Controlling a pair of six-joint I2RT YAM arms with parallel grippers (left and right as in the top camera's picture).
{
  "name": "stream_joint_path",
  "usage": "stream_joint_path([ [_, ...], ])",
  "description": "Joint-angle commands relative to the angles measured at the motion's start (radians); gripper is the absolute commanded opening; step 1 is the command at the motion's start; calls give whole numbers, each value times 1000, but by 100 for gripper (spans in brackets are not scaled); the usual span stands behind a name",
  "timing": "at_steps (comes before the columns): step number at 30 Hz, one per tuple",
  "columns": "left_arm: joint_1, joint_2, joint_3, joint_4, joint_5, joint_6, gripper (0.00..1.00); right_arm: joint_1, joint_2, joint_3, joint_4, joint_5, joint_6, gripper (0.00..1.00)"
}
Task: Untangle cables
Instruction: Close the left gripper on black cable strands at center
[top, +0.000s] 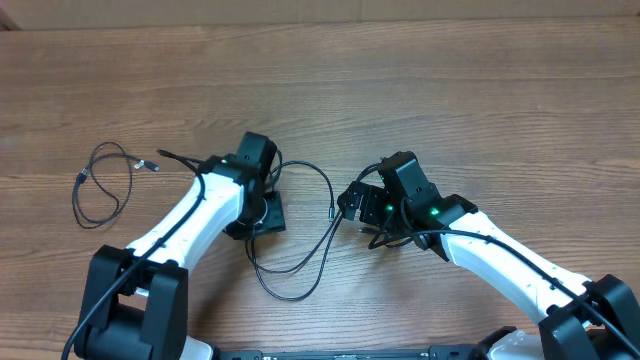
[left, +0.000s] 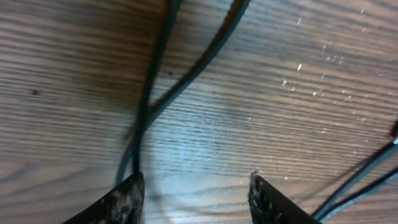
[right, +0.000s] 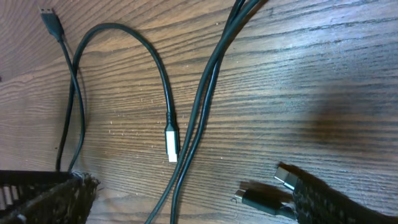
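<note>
No text, label, brand name, number or sign can be read in any of the three views, neither on the desk nor the cables.

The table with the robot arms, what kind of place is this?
Probably a robot lab or test bench. Two white-and-black robot arms sit at a wood-grain table, with thin black cables lying on it. Nothing beyond the table shows.

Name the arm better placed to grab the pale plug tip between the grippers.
Right: the open right gripper has the plug tip just ahead, between its fingers; the left gripper sees only cable strands.
</note>
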Motion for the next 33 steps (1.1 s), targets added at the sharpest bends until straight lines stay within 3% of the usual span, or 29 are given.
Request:
stream_joint_path([
  [1,-29,10,-61,34,6,-47,53,4,-5,-18,6,11,-3,100],
  [8,-61,10,-135,135,24,-47,46,4,-5,-18,6,11,-3,100],
  [11,-63,10,-143,185,21,-46,38,4,-5,-18,6,11,-3,100],
  [19,-63,10,-143,365,-58,-34,29,4,-5,-18,6,11,-3,100],
  [25,-63,10,-143,360,-59,-31,26,4,-5,-18,6,11,-3,100],
  [26,-63,10,-143,343,-60,-31,30,4,-5,-18,6,11,-3,100],
  [27,-60,10,-143,323,-60,-31,43,4,-5,-18,6,10,-3,100],
  [29,-51,10,-143,281,-62,-31,54,4,-5,-18,6,11,-3,100],
  [33,-14,10,-127,180,-58,-31,58,4,-5,-18,6,11,-3,100],
])
